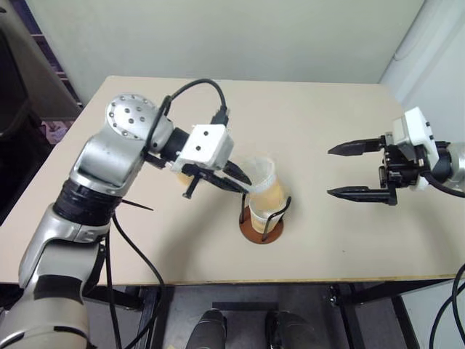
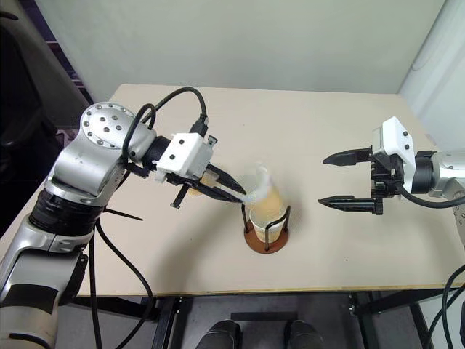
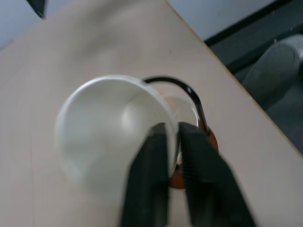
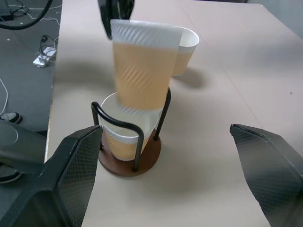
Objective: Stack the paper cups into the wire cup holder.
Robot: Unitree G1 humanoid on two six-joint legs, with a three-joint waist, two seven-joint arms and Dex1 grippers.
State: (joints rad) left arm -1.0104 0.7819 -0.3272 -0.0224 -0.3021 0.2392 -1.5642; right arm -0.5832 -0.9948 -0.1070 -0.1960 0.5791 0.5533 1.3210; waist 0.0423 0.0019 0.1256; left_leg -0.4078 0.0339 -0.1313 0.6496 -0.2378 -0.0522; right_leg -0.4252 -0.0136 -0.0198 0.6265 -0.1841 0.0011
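A paper cup (image 1: 263, 182), pale orange with a white rim, hangs blurred over the wire cup holder (image 1: 251, 231), its bottom entering a second cup (image 4: 125, 137) that sits inside the black loops. My left gripper (image 1: 245, 185) straddles the upper cup's rim (image 3: 104, 127) with its jaws slightly parted. A third cup (image 4: 187, 49) stands on the table to the left of the holder, partly hidden by the left hand. My right gripper (image 1: 330, 171) hovers wide open and holds nothing, to the right of the holder and pointing at it.
The tan table (image 1: 327, 94) is bare around the holder. Its front edge runs close below the holder's reddish-brown base. A pale wall stands behind the far edge, and a black cable (image 1: 196, 87) loops over my left wrist.
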